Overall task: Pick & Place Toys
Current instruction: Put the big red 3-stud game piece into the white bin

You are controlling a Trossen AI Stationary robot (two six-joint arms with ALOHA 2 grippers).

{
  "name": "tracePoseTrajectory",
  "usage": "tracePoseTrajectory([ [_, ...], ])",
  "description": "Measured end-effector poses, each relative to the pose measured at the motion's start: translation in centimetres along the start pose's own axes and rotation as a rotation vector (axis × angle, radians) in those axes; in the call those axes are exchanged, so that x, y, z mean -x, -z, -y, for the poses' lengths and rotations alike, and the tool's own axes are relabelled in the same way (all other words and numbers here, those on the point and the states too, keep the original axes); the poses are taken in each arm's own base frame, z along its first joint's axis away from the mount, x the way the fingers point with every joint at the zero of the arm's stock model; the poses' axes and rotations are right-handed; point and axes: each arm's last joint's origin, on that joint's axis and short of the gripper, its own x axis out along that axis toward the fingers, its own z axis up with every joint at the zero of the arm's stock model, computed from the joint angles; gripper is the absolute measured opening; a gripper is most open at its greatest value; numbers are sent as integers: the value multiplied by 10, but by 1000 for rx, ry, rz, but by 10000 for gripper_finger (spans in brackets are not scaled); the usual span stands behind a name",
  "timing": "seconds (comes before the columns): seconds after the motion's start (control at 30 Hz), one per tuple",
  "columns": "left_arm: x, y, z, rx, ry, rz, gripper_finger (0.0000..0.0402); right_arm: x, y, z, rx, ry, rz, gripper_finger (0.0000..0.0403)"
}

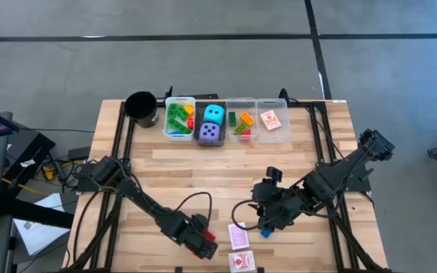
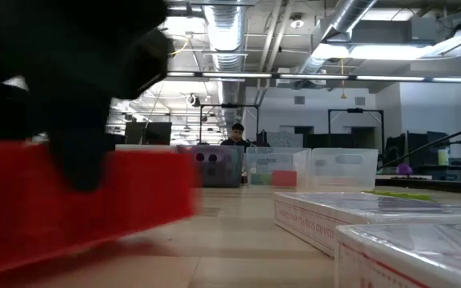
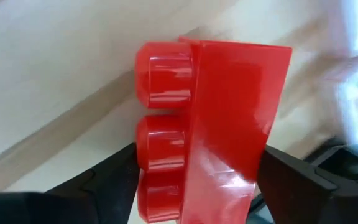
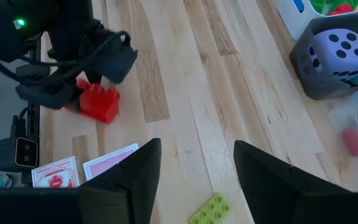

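Note:
A red building brick [image 3: 229, 124] is near the table's front edge, with my left gripper [image 1: 202, 241] shut on it. The right wrist view shows the same brick [image 4: 98, 102] under the dark left gripper. My right gripper [image 1: 268, 220] hangs open above the table right of centre, with nothing between its fingers [image 4: 135, 168]. Two red-white cards [image 1: 239, 236] [image 1: 241, 262] lie flat between the two grippers. A green brick [image 4: 211, 208] lies flat on the wood below the right gripper. My left gripper pinches the red brick between its two fingers. One finger is against the studded face [image 3: 143, 158] and the other against the opposite face [image 3: 261, 155]. The fingers come from above, slanting down. The brick is held on its side just above the wooden table [image 2: 78, 232], studs pointing sideways.
Along the far edge stand a black round cup [image 1: 141, 106], a white bin of bricks [image 1: 179, 117], a grey bin with a cyan and a purple die [image 1: 211, 125], and two clear bins [image 1: 241, 121] [image 1: 273, 120]. Bare wood lies between the bins and the grippers.

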Motion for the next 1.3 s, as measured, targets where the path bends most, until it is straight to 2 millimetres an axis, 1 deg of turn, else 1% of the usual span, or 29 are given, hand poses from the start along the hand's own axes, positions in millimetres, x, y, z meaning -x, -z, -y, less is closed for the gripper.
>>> tracePoseTrajectory([
  [0.13, 0, -1, 9, -51, 89, 21, 268, 0, 0, 0, 0, -1, 0, 198],
  [0.3, 1, -3, 20, -96, 202, 48, 277, 1, 1, -1, 6, -4, 0, 198],
  [0.43, 4, -8, 31, -148, 322, 70, 272, 2, 1, -3, 8, -4, 6, 198],
  [0.6, 9, -15, 43, -176, 448, 107, 270, 8, 4, -7, 26, 45, 64, 198],
  [0.8, 14, -28, 52, -201, 539, 181, 273, 29, 3, -15, 38, 82, 177, 198],
  [0.93, 17, -42, 57, -213, 583, 225, 268, 51, 4, -17, 29, 80, 261, 198],
  [1.13, 24, -70, 64, -229, 669, 308, 271, 83, 11, -13, -36, 0, 311, 198],
  [1.3, 36, -103, 71, -241, 786, 419, 251, 107, 21, -4, -109, -13, 360, 198],
])
